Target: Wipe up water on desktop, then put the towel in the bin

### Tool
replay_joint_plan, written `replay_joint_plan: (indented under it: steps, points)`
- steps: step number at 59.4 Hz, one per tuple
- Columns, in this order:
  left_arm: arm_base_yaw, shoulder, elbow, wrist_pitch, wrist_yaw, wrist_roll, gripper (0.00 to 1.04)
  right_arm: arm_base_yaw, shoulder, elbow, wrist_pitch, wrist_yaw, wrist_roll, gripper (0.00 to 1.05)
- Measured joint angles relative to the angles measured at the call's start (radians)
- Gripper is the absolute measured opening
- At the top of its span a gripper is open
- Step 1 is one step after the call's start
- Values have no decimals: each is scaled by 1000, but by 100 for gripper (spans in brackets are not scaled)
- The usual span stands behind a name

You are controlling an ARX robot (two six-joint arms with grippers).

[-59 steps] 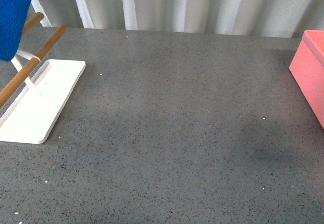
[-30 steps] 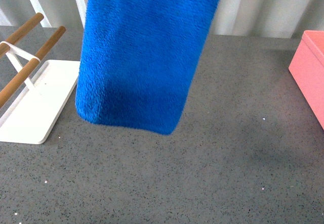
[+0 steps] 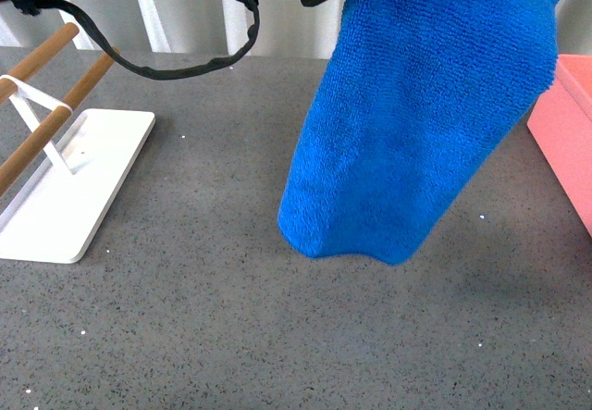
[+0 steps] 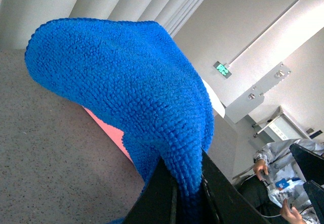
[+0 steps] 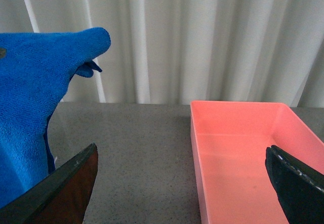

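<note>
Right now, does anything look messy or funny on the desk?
Only the blue towel: it dangles in the air above the desktop, pinched by the left gripper instead of lying flat. I see no puddle or spill on the desktop, and the pink bin looks empty and undamaged.

Left hand [image 4: 188,186] clamped; right hand [image 5: 181,168] splayed

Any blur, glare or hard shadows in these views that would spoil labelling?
Front view: even light, no glare, towel and desktop sharp; a faint dark patch by the towel's hem, shadow or damp, cannot tell. Left wrist view: towel weave crisp, room behind tilted. Right wrist view: bin sharp, the near jaws blurred and dark.
</note>
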Motion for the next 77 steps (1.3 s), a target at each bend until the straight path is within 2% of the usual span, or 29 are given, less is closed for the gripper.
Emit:
replay_joint_plan:
  steps: [14, 19, 24, 29, 31, 39, 46, 52, 69, 77]
  points:
    - [0, 56, 33, 83, -19, -68, 5, -3, 5, 2, -6, -13, 2, 98]
    - [0, 63, 39, 101, -34, -89, 5, -79, 148, 120, -266, -238, 8, 98]
    - [-3, 68, 41, 108, -36, -97, 5, -151, 249, 189, -365, -370, 7, 98]
    - [-4, 76, 42, 108, -41, -100, 5, -249, 355, 251, -285, -484, -12, 98]
    - [-4, 77, 42, 108, -48, -100, 5, -274, 410, 279, -226, -498, -29, 98]
    - [-5, 76, 42, 105, -72, -110, 5, -290, 658, 328, -6, -562, -93, 98]
    - [-10, 74, 42, 97, -100, -127, 5, -248, 891, 342, 156, -621, -143, 98]
    - [-15, 71, 42, 107, -121, -145, 5, -184, 1019, 351, 223, -653, -187, 98]
    - [-51, 35, 47, 108, -140, -195, 5, 30, 1310, 396, 446, -685, -256, 98]
    - [-63, 20, 47, 107, -140, -217, 5, 68, 1393, 439, 509, -697, -289, 98]
